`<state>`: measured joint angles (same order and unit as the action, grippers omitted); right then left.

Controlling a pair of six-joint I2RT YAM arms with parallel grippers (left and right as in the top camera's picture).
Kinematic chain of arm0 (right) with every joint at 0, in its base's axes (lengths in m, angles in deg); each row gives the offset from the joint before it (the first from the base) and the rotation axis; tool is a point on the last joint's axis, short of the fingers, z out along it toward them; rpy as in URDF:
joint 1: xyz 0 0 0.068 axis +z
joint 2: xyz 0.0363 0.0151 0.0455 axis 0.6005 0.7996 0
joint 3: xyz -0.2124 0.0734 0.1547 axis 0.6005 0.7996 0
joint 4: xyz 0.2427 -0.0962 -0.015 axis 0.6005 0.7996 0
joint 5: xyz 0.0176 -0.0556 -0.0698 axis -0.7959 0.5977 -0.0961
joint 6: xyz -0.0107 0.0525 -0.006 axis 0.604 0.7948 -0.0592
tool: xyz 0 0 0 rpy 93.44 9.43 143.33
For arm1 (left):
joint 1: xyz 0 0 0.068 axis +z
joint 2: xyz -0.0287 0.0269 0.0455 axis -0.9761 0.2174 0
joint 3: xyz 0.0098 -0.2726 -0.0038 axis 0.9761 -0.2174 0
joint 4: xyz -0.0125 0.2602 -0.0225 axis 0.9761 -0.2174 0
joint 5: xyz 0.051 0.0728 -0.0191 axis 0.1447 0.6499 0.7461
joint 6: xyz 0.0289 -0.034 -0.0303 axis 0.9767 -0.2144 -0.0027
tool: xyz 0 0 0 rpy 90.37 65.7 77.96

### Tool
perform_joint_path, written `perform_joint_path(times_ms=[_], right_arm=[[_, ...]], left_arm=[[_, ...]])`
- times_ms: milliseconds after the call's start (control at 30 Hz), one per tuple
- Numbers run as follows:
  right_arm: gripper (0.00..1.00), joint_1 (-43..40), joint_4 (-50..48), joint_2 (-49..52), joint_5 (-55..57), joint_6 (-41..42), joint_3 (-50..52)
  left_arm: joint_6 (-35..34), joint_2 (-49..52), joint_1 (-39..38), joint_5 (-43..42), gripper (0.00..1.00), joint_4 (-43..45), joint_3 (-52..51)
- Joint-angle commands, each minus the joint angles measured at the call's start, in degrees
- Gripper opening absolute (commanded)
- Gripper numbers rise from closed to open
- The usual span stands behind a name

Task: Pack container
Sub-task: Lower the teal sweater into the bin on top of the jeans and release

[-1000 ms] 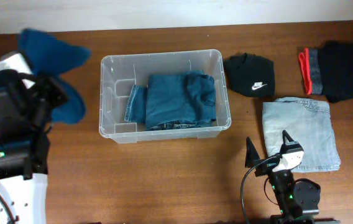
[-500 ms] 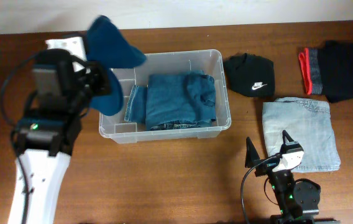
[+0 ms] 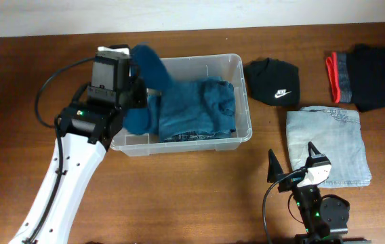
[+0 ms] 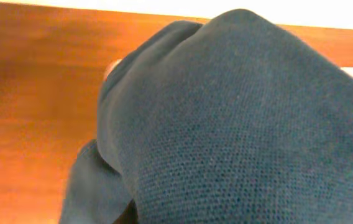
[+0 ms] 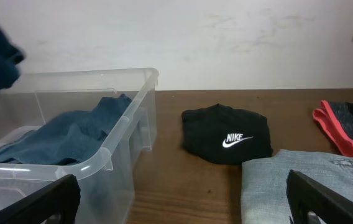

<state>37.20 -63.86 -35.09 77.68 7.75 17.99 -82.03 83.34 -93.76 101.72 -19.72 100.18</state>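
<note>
The container [image 3: 179,147] sits on the desk [image 3: 179,196] toward the back, left of centre, its long side running left to right. Folded jeans [image 3: 199,108] lie inside it, filling the middle and right part.

The left claw [image 3: 133,95] hangs over the container's left end, closed on a dark blue cloth [image 3: 153,71]. The cloth bunches around the claw, one lobe rising over the back rim and another drooping into the left end beside the jeans. In the left wrist view the cloth [image 4: 226,124] fills the middle and right of the frame, so the fingers themselves are hidden.

The right claw [image 3: 291,152] is near the front edge of the desk, right of the container, open wide and empty.

Right of the container lies a black Nike garment [image 3: 272,81]. Farther right is a black piece with a red edge [image 3: 362,76]. In front of these lies folded pale denim [image 3: 328,146], just beside the right claw.
</note>
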Motion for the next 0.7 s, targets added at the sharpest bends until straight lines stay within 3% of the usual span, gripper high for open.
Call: perform_joint_path(times_ms=[0,400,500,600,667], right_arm=[[0.98,-0.37,0.22,-0.44,0.55,-0.44,0.42],[0.98,-0.37,0.22,-0.44,0.52,-0.44,0.42],[0.98,-0.37,0.22,-0.44,0.55,-0.44,0.42],[0.98,-0.37,0.22,-0.44,0.55,-0.44,0.42],[0.98,-0.37,0.20,-0.44,0.52,-0.44,0.42]], left_arm=[[-1.77,-0.94,0.17,7.78,0.01,0.00,1.86],[-2.62,1.79,-0.70,6.43,0.06,-1.84,1.86],[-2.62,3.56,-1.57,5.66,0.17,-1.66,1.86],[-2.62,5.09,-2.19,5.64,0.20,-1.60,1.86],[-2.60,5.66,-2.40,5.64,0.31,-1.57,1.86]])
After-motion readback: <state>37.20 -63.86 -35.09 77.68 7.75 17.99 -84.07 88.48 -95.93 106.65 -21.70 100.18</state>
